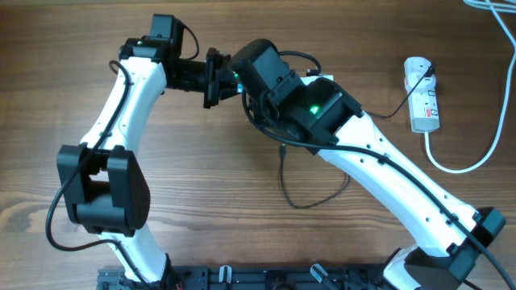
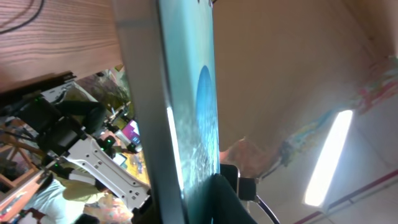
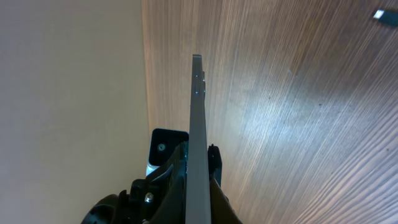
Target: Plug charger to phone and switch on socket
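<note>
As was seen from the right wrist, the phone (image 3: 198,118) was clamped edge-on between the closed fingers of the right gripper (image 3: 198,157). It showed as a thin, flat grey slab held above the wooden table (image 3: 298,124). From the left wrist the same phone (image 2: 186,124) was found to fill the middle of the view, with its glossy teal screen turned to one side and its smooth pale rim towards the camera. The left gripper (image 1: 208,78) was recorded just beside the right one, over the far middle of the table. Whether its jaws were closed on the phone could not be told.

The charger (image 1: 310,201), a thin black cable, was noted lying in a loose loop on the grained wood beneath the right arm. Its run was traced towards the white adapter (image 1: 416,66) seated in the socket (image 1: 424,101), but its plug tip could not be made out. The socket, a white oblong plastic strip with small red marks, was found lying flat at the right end of the table, well apart from the phone. A thick white cord (image 1: 472,165) was seen curving away from it.
</note>
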